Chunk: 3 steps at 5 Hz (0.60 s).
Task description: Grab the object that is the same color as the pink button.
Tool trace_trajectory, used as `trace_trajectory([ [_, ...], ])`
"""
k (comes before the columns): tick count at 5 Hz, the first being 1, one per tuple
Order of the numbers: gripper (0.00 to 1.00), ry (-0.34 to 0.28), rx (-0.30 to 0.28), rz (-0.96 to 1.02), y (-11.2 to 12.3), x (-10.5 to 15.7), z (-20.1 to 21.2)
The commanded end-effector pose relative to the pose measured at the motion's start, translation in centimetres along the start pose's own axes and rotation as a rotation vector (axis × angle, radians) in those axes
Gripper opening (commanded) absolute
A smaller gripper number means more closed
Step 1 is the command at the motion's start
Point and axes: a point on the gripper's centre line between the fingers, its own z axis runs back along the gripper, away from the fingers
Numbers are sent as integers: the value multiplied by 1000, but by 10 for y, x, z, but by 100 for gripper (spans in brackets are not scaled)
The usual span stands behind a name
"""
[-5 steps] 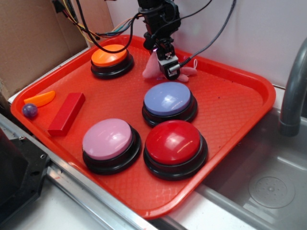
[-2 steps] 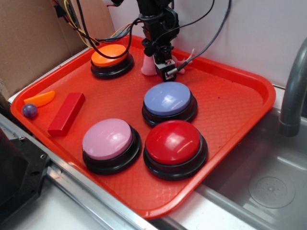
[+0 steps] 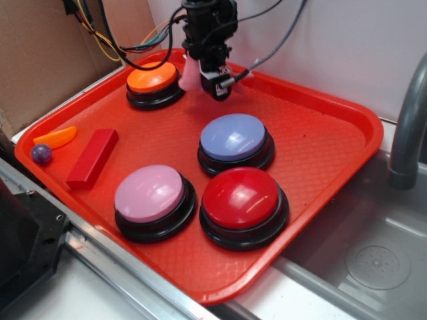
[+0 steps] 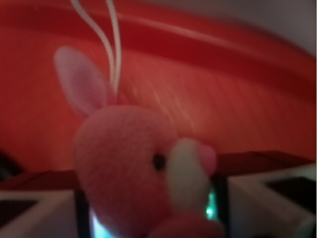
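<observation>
The pink button, a glossy pale pink dome on a black base, sits at the front left of the red tray. The object, a small pink plush toy, hangs above the tray's back edge, beside the orange button. My gripper is shut on it, and most of its body is hidden behind the fingers. In the wrist view the toy fills the space between the jaws, showing one ear, a dark eye and a pale snout, with its white string loop above.
On the tray stand an orange button at the back left, a lavender-blue button in the middle and a red button in front. A red block, an orange wedge and a purple ball lie left. A sink and faucet are to the right.
The gripper has risen off the tray and shifted back and left, carrying the pink toy with it. The toy no longer rests on the tray.
</observation>
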Motion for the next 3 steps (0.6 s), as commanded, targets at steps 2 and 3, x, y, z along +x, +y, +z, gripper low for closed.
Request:
trace_trajectory([
  [2, 0, -157, -33, 305, -11, -83, 117],
  [3, 0, -138, -82, 305, -18, -109, 115],
])
